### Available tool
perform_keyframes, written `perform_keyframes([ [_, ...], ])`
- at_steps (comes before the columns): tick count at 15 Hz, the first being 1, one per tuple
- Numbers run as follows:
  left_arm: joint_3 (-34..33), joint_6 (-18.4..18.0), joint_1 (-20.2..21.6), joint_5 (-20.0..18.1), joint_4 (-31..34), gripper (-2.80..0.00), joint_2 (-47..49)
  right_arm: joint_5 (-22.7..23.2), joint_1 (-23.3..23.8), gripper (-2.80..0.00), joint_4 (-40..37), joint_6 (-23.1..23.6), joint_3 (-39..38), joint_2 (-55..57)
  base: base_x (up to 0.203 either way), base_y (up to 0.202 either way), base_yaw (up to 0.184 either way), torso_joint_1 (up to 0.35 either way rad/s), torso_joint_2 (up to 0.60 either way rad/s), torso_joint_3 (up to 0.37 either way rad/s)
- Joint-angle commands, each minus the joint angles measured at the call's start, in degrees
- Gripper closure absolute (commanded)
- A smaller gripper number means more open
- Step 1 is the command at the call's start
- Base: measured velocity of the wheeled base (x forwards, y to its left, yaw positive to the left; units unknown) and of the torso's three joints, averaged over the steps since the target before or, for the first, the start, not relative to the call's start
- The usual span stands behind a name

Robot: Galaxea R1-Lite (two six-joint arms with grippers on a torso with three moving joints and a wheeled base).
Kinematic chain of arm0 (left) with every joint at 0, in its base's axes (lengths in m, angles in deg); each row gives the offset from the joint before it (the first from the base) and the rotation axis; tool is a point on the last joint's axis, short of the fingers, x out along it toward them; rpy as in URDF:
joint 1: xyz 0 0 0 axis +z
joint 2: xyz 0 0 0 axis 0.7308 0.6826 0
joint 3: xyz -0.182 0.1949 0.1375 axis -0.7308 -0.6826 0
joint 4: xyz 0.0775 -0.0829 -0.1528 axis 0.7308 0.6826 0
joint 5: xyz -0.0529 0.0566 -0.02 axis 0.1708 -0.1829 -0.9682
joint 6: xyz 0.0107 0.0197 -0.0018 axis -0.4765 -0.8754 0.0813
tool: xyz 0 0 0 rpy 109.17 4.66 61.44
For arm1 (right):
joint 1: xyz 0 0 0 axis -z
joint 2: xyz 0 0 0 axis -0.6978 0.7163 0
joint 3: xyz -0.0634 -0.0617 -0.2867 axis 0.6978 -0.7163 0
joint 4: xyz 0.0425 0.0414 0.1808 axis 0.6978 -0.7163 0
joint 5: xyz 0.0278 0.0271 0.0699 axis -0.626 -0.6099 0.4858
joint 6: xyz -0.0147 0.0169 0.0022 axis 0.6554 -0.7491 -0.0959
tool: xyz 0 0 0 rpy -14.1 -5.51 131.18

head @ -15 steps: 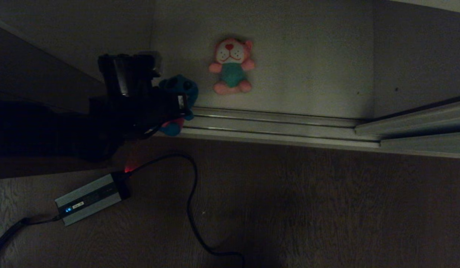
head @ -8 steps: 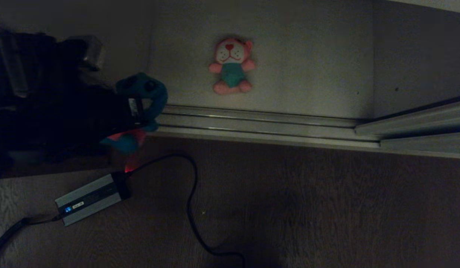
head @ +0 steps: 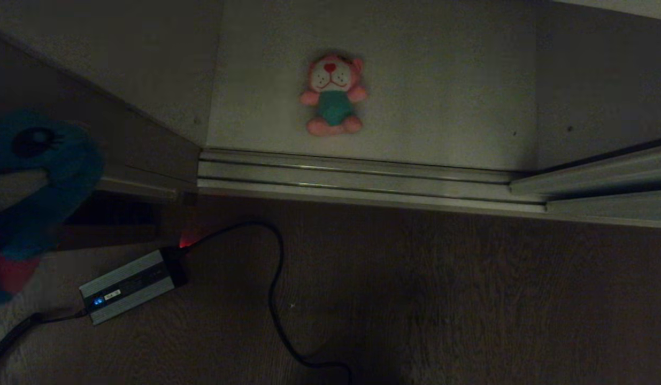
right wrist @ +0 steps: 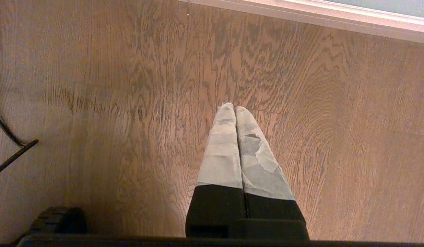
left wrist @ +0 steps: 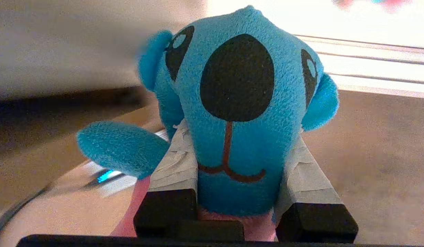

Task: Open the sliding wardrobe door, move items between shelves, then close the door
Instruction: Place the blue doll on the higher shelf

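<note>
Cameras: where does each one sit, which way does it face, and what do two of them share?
Head view: high, looking down at the pink plush toy on the lower shelf, floor below; no arm visible.
Left wrist view: behind the left gripper, jaws clamping the blue plush toy.
Right wrist view: behind the shut right gripper, facing wooden floor.
Shared: head and left wrist views both show the blue toy.

- Head view: from high up, facing steeply down on wood floor (head: 469, 299), floor track (head: 362, 179) and low shelf (head: 443, 80) beyond.
- Left wrist view: from behind taped fingers (left wrist: 174, 161), very near blue plush (left wrist: 239, 103); shares track (left wrist: 376, 68) and plush (head: 36, 176) with head view.
- Right wrist view: close above floor (right wrist: 95, 85), facing down past fingers (right wrist: 225, 147) pressed together.
</note>
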Motion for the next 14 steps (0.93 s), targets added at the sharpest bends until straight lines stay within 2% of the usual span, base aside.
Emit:
perform_keyframes([
  [1,-3.5,0.0,7.4,-2.2,2.6,0.0,-12.8,0.0,0.0,0.0,0.0,0.0,-0.2,0.0,0.0,0.0,0.0,0.0,0.0,0.0],
  [4,-7.6,-0.3,12.2,-10.0,6.7,0.0,-23.9,0.0,0.0,0.0,0.0,0.0,-0.2,0.0,0.0,0.0,0.0,0.0,0.0,0.0],
  [7,-13.2,-2.2,15.7,-15.9,11.9,0.0,-33.7,0.0,0.0,0.0,0.0,0.0,-0.2,-0.1,0.0,0.0,0.0,0.0,0.0,0.0],
  [8,-15.7,-2.7,16.4,-16.7,12.8,0.0,-35.9,0.0,0.0,0.0,0.0,0.0,-0.2,-0.1,0.0,0.0,0.0,0.0,0.0,0.0],
  [10,-19.4,-2.5,16.8,-13.1,12.9,0.0,-37.2,0.0,0.0,0.0,0.0,0.0,-0.2,-0.1,0.0,0.0,0.0,0.0,0.0,0.0],
  [11,-21.5,-2.8,16.7,-12.5,12.1,0.0,-38.8,0.0,0.0,0.0,0.0,0.0,-0.2,-0.1,0.0,0.0,0.0,0.0,0.0,0.0],
  [13,-26.7,-4.5,16.4,-13.1,10.0,0.0,-45.4,0.0,0.0,0.0,0.0,0.0,-0.2,0.0,0.0,0.0,0.0,0.0,0.0,0.0],
  [14,-31.5,-6.2,16.3,-13.2,8.0,0.0,-48.2,0.0,0.0,0.0,0.0,0.0,-0.2,-0.1,0.0,0.0,0.0,0.0,0.0,0.0],
])
